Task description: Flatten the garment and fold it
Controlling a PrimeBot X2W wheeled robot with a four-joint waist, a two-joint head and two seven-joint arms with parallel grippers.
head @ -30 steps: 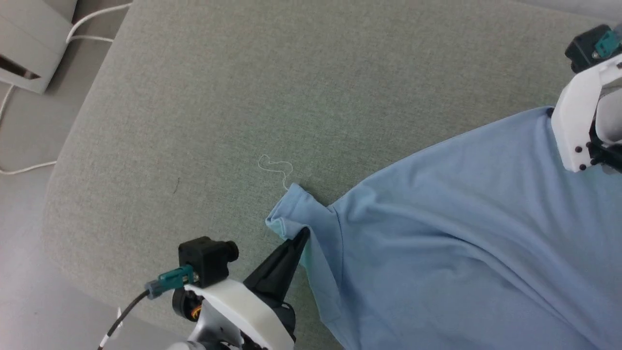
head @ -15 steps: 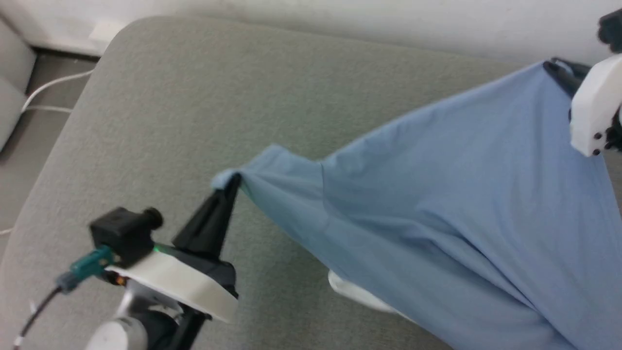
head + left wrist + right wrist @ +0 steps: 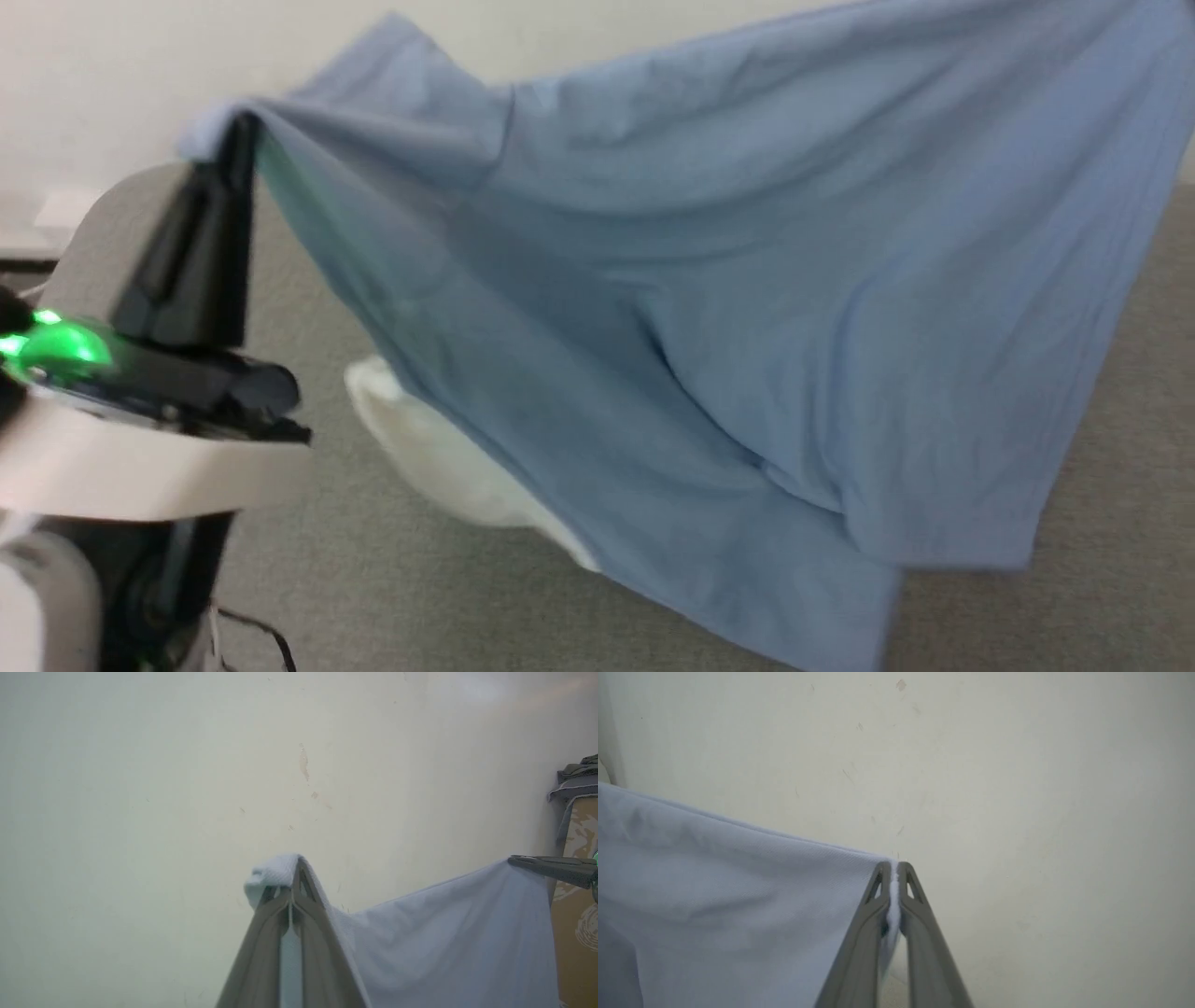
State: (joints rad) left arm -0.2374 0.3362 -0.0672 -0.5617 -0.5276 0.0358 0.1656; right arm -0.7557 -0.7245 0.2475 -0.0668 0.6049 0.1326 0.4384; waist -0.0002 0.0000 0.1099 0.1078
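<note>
Two firm pinches, one light blue soft-knit polo garment (image 3: 653, 280) strung up between them in mid-air.
Dark-fingered left gripper (image 3: 295, 864) clenched on the garment's bunched sleeve end, right gripper (image 3: 893, 865) clenched on its opposite top corner. Grey-green woven cushion (image 3: 392, 579) underneath the garment, largely blocked by the hanging cloth; pale scuffed wall (image 3: 140, 788) right behind it. White collar (image 3: 439, 457) drooping from the garment's underside. Brown printed cardboard (image 3: 577, 896) past the garment's right-hand corner.

Blue garment (image 3: 709, 280) aloft in left jaws
</note>
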